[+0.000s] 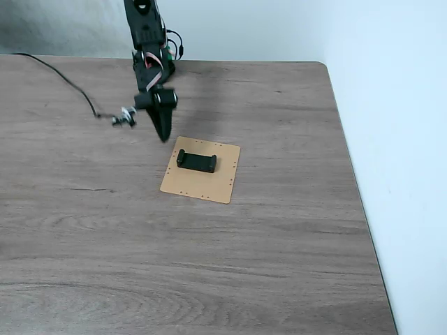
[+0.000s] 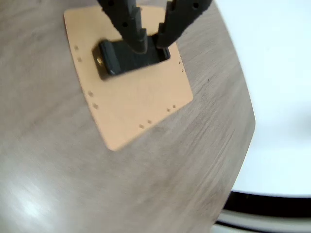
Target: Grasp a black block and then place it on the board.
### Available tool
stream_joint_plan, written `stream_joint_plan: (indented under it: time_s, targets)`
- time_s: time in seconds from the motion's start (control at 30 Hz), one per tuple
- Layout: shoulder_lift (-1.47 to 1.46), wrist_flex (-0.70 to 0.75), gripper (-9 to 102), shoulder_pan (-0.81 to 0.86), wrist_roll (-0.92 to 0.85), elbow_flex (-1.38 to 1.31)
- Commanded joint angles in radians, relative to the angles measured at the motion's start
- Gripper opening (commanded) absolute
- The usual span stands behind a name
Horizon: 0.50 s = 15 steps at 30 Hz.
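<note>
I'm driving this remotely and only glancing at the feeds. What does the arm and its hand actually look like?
The arm is black plastic with a pale pink ribbon-like band and thin dark wires bunched near its lower joint. The hand is also black, tapering to a narrow point in the fixed view; in the wrist view its two fingers are matte black with stepped, notched inner edges. I can make out no markings on it.

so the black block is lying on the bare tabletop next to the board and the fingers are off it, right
Not quite: the black block lies on the board, not on the bare tabletop, as the fixed view shows. The rest holds: the fingers are off it, up beside the board's far left corner.
</note>
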Motion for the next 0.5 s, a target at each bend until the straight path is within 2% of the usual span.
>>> stream_joint_plan:
  time_s: [0.0,0.1,0.27,0.47]
  targets:
    - [0.150,0.037,0,0.021,0.054,0.101]
    - [0.275,0.081,0,0.057,0.106,0.199]
    - [0.459,0.072,0,0.133,0.169,0.376]
    - [0.701,0.120,0,0.153,0.256,0.548]
